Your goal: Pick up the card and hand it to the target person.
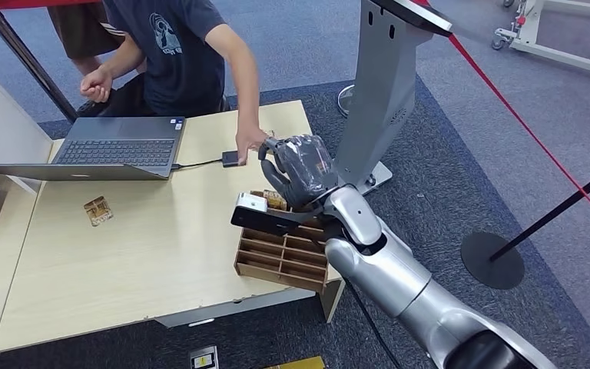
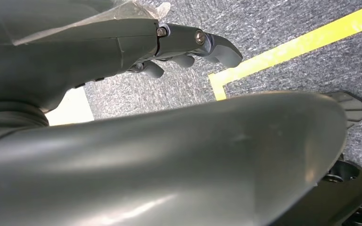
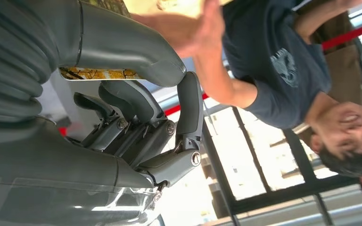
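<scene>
The right hand (image 1: 298,171) holds the card (image 3: 99,73) pinched under its thumb, raised over the desk's (image 1: 123,269) right edge so the person's hand (image 1: 250,143) can take it

No legible text anywhere — shirt graphic (image 1: 165,32) blurred, no readable labels

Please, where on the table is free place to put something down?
The widest bare patch of the table lies between the lone card and the wooden rack. It is crowded near the laptop and around the right hand.
</scene>
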Tool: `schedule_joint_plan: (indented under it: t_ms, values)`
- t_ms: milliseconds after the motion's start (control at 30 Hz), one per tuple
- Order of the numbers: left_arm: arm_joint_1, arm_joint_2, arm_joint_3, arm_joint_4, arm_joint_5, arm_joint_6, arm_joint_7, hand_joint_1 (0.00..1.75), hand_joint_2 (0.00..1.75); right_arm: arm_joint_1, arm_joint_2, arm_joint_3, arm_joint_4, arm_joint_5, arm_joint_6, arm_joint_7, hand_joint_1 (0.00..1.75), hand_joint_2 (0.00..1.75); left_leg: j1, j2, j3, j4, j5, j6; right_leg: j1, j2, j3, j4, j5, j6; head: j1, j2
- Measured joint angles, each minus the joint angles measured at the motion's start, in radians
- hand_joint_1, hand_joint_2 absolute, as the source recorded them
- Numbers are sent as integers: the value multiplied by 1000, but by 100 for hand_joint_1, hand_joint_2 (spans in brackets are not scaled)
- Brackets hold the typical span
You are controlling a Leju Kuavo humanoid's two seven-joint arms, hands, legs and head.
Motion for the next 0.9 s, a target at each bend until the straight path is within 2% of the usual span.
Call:
schedule_joint_plan:
  t_ms: [267,567,600,700,733,900]
  values:
    - [-1,-3,0,0,1,0,-11,0,0,-96,45,8,45,-9,6,-34,175,175,0,0,-1,0,0,0,0,0,0,0,0,0,0,0]
    - [-1,-7,-1,0,-20,-5,-16,0,0,-151,78,18,88,-5,2,-24,175,175,0,0,-1,0,0,0,0,0,0,0,-1,0,0,0]
    - [-1,-7,-2,0,-22,-6,-16,0,0,-154,80,19,91,-5,2,-22,143,175,0,0,-1,0,0,0,0,0,0,0,-1,0,0,0]
    - [-1,-7,-2,0,-24,-8,-16,0,0,-154,88,24,98,-25,4,-20,12,175,0,0,0,0,0,0,0,0,0,0,-1,0,0,0]
    - [-1,-7,-2,0,-24,-9,-16,0,0,-154,90,25,100,-36,4,-21,0,175,0,0,-1,0,0,0,0,0,0,0,-1,0,0,0]
    - [-1,-7,-2,0,-19,-8,-18,0,0,-148,97,31,110,-116,46,-18,0,175,0,0,0,0,0,0,0,0,-1,0,-1,0,0,0]
